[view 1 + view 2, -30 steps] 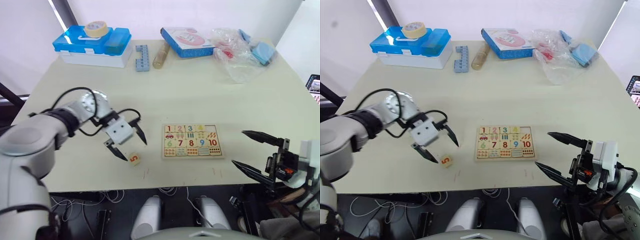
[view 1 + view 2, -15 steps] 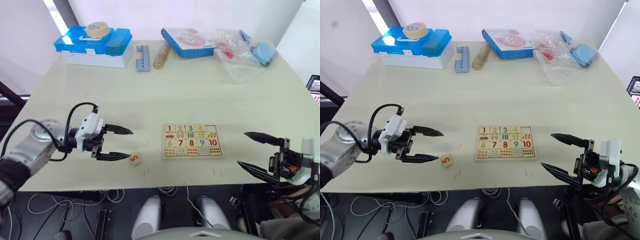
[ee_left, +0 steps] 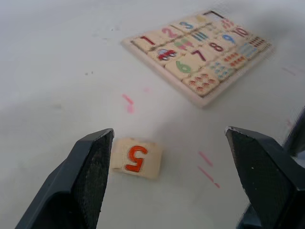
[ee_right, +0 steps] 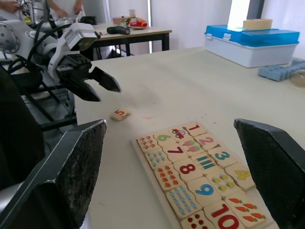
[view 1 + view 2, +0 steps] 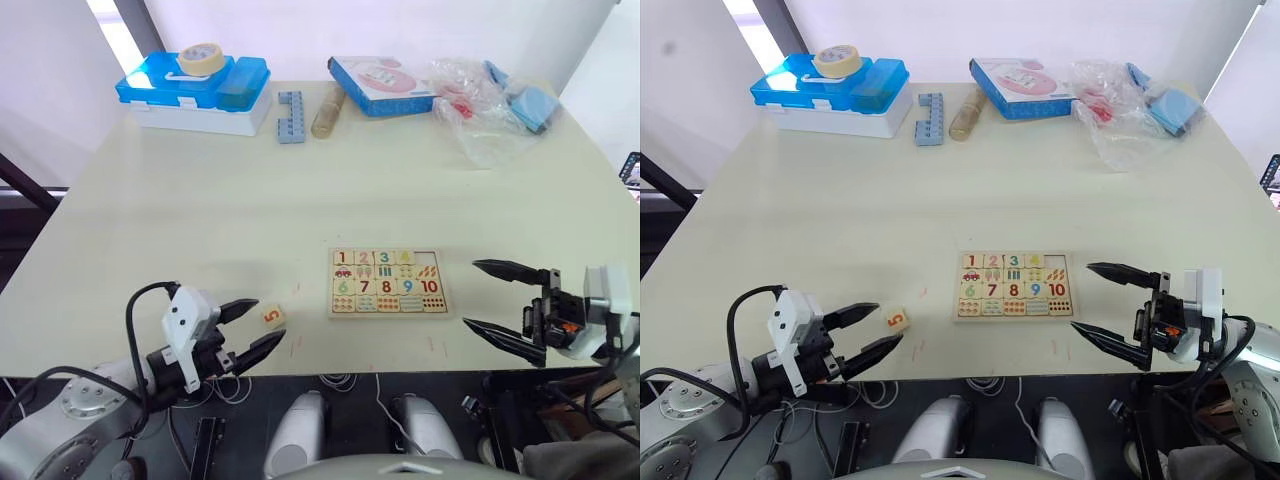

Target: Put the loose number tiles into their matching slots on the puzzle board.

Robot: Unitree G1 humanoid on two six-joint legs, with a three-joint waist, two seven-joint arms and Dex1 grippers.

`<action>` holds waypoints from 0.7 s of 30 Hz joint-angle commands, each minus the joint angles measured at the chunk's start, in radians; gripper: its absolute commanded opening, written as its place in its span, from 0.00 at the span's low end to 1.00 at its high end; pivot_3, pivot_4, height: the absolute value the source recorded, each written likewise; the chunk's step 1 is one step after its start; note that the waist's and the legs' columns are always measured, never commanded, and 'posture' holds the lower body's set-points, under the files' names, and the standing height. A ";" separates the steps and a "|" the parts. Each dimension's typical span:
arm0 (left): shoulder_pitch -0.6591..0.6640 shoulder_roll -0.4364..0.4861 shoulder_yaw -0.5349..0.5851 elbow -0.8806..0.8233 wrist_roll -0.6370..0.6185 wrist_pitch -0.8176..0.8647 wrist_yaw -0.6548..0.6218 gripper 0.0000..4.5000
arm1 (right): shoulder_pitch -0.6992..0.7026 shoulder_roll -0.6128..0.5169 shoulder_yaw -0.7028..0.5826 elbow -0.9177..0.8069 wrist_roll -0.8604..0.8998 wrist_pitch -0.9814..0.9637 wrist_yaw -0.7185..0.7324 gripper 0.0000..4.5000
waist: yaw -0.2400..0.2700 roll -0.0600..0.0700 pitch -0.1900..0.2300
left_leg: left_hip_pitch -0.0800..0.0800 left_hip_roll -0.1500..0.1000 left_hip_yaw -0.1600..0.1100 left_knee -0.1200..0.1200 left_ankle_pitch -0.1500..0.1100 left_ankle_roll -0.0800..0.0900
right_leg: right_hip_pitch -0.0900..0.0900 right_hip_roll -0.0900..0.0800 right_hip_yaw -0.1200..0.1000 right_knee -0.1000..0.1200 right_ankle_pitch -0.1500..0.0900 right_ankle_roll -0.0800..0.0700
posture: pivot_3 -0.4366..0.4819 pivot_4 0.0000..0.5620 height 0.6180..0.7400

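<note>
Nearly done: puzzle board (image 5: 387, 283) almost full (one slot bare), red 5 tile (image 3: 137, 158) loose just beyond the left gripper (image 3: 176, 181)'s spread fingers; right gripper (image 5: 1118, 308) gapes empty.

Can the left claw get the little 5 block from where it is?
Probably yes. The left gripper is open, just short of the 5 tile, which lies alone on the table with nothing between them.

bright, even daylight | window glare far left, behind the blue box (image 5: 200, 82) | soft faint shadows on table (image 5: 180, 220) | left wrist view slightly blurred, washed out
</note>
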 commanded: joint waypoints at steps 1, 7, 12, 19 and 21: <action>-0.019 -0.042 0.055 -0.041 0.042 0.066 -0.022 0.88 | -0.004 -0.010 -0.016 -0.033 0.022 -0.001 0.010 1.00 | -0.002 0.000 0.000 | 0.000 0.000 0.001 0.000 0.000 0.000 | 0.000 0.000 0.000 0.000 -0.001 0.001 | 0.48 0.27 1.00; 0.048 -0.223 0.113 -0.182 0.058 0.188 0.124 0.88 | -0.006 -0.005 -0.014 -0.028 0.011 -0.014 0.015 1.00 | -0.006 -0.001 0.000 | 0.000 0.001 0.002 0.000 0.000 0.000 | 0.000 0.000 0.002 0.000 0.001 -0.001 | 0.48 0.27 1.00; 0.096 -0.382 0.144 -0.302 0.063 0.308 0.335 0.88 | -0.036 -0.008 -0.006 -0.024 0.012 -0.003 0.009 1.00 | -0.004 -0.001 -0.001 | 0.000 0.000 0.001 0.000 0.000 0.000 | 0.000 -0.001 0.002 -0.001 0.001 -0.001 | 0.48 0.27 1.00; 0.066 -0.509 0.101 -0.403 0.179 0.476 0.543 0.88 | -0.032 -0.044 -0.035 -0.030 0.055 0.052 0.023 1.00 | -0.002 -0.002 -0.001 | 0.000 0.000 0.002 0.001 0.000 0.000 | 0.000 0.000 0.002 0.000 0.001 -0.001 | 0.48 0.27 1.00; 0.064 -0.534 0.076 -0.436 0.202 0.520 0.567 0.88 | -0.020 -0.061 -0.050 -0.036 0.071 0.067 0.033 1.00 | -0.002 -0.002 -0.001 | 0.000 0.000 0.002 0.001 0.000 0.000 | 0.000 0.000 0.002 0.000 0.001 -0.001 | 0.48 0.27 1.00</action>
